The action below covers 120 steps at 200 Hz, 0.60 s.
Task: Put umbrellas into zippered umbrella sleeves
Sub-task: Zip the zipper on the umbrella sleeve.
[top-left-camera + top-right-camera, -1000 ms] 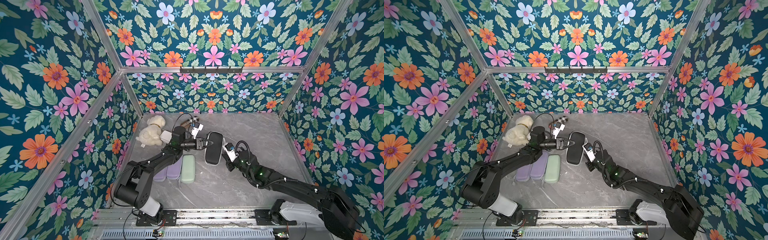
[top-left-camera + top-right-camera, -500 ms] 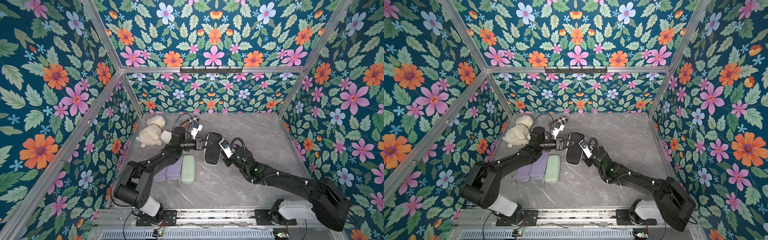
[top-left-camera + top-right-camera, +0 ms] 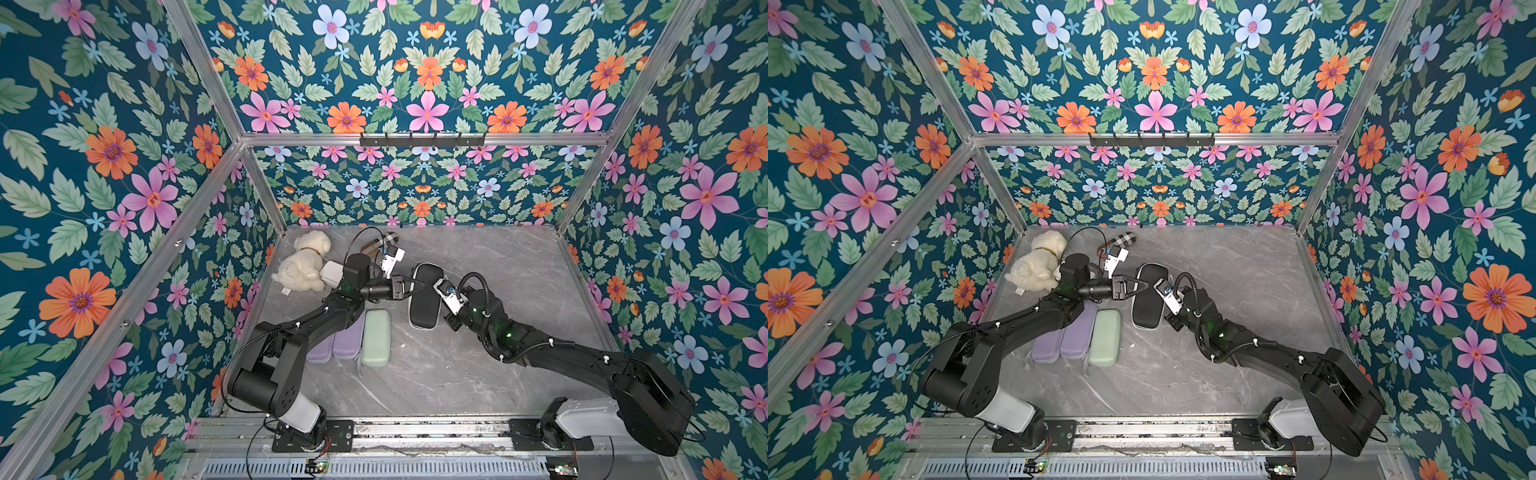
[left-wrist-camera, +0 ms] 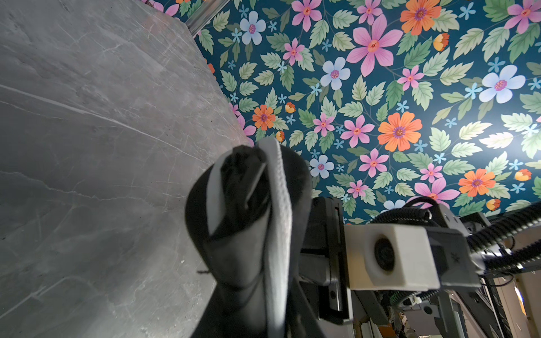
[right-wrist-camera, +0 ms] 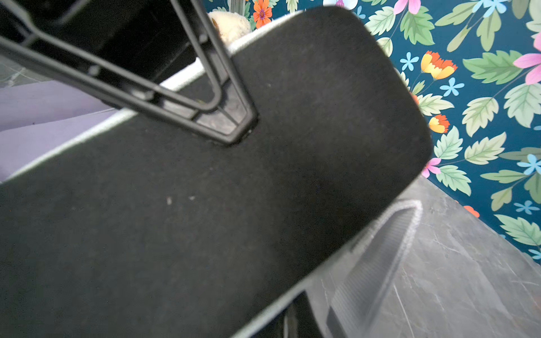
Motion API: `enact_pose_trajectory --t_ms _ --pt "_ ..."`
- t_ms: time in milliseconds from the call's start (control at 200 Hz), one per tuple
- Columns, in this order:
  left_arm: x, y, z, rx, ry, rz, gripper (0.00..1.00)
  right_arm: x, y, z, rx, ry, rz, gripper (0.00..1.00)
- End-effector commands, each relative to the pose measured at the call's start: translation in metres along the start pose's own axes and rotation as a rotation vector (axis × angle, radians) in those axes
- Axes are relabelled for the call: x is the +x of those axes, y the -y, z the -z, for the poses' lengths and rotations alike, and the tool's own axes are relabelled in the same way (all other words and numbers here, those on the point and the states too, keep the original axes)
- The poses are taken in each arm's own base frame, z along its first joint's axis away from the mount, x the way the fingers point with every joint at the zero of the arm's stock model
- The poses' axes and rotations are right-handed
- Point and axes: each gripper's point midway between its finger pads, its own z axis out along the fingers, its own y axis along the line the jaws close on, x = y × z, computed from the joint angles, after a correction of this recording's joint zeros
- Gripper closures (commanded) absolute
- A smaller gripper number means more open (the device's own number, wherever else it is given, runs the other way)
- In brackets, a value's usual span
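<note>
Left end effector [image 3: 419, 285] pinches black sleeve [image 3: 424, 309], arm outstretched; right end effector [image 3: 437, 286] closed alongside.

The right arm [image 3: 552, 349] now sits slightly further toward the left of the frame in both top views than it did a second ago. Its white wrist camera [image 3: 448, 292], which then stood just to the right of the black sleeve [image 3: 424, 303], now sits at the sleeve's right edge, near its middle. The shoulder block [image 3: 648, 399] at lower right is further left and higher, away from the frame's corner. The right claw [image 4: 310, 257], parted a second ago and wider half a second ago, is now closed at the sleeve's side.
</note>
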Motion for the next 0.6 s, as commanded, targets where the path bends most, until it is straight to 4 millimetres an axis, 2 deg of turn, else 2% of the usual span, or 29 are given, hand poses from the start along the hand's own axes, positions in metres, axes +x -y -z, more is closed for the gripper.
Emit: enact_pose_trajectory --t_ms 0,175,375,595 --pt "-0.009 0.011 0.002 0.039 0.007 -0.041 1.0 -0.021 -0.014 0.006 -0.064 0.091 0.069 1.0" --pt "-0.025 0.004 0.008 0.015 0.045 -0.04 1.0 -0.001 -0.031 0.012 -0.101 0.031 0.106 1.0" --pt "-0.037 -0.001 0.011 -0.013 0.083 -0.048 1.0 0.02 -0.062 0.023 -0.181 -0.043 0.134 1.0" --pt "-0.055 -0.026 0.02 -0.132 0.203 -0.038 1.0 0.023 -0.095 0.032 -0.257 -0.06 -0.01 1.0"
